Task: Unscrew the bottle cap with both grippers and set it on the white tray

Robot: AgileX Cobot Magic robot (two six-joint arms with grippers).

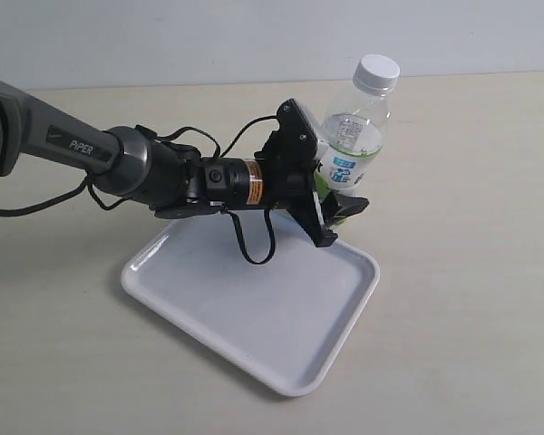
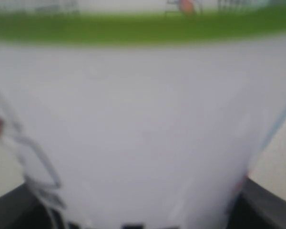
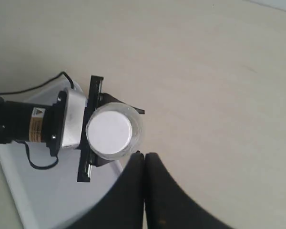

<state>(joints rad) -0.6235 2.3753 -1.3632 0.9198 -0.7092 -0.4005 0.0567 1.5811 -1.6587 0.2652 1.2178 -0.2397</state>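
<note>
Outside view: my left tool (image 1: 338, 216) pinches bottle (image 1: 354, 136) low, tilted, by tray (image 1: 254, 317) far edge; cap (image 1: 377, 71) still on.
Left wrist: bottle blur only.
Right wrist: right tool (image 3: 144, 157) pressed together, empty, near cap.
Next, I think: spread it, grab cap, twist.

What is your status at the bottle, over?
Left tool clamped on bottle. Right tool shut, above bottle cap, no contact. Cap on the bottle. No obstruction seen.
</note>
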